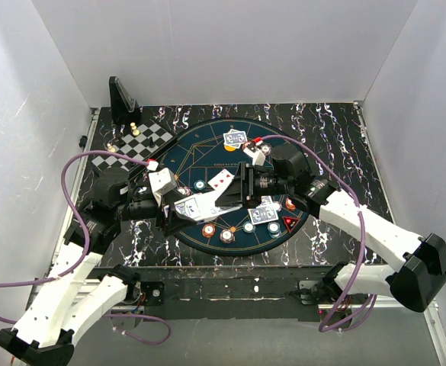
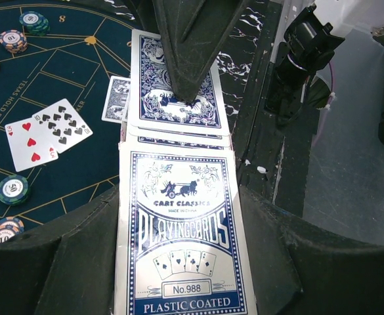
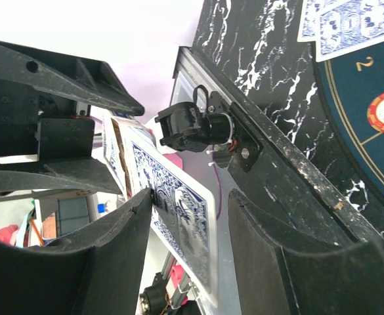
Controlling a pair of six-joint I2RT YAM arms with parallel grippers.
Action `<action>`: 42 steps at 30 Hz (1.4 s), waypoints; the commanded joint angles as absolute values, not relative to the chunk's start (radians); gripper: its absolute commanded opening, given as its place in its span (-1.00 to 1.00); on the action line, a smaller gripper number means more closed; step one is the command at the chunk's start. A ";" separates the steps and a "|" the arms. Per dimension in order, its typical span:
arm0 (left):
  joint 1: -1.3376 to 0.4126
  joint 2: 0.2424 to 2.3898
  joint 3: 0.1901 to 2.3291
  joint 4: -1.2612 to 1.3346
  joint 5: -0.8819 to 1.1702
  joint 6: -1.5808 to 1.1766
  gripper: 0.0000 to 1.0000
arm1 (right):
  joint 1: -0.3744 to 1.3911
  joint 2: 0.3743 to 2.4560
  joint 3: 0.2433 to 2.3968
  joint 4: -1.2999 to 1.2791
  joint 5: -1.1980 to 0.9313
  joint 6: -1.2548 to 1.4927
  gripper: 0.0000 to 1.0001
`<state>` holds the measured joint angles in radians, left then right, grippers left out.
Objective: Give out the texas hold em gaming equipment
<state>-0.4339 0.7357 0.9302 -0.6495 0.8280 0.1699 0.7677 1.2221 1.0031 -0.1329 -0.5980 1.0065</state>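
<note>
Snugly in left end effector [image 2: 178, 197]: "PLASTIC COATED" card box [image 2: 185, 256] (right end effector [image 3: 192, 200] spread).

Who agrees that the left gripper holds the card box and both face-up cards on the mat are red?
No: the red card lies beside a black card, as the left wrist view shows. The left gripper does hold the card box.

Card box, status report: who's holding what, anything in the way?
Left gripper shut on card box. Right gripper open, straddling the top card poking from the box, not yet clamped. Two face-up cards and chips on mat alongside, apart from it.
</note>
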 commanded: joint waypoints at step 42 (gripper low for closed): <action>-0.423 0.710 0.822 -0.250 0.897 -0.232 -1.00 | 0.739 1.259 1.299 -0.367 -0.584 0.877 0.21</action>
<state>-0.4282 0.7109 0.8303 -0.3260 0.8799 -0.1947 0.7406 1.2400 1.2343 -0.3893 -0.5724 0.8829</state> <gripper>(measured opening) 0.618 0.601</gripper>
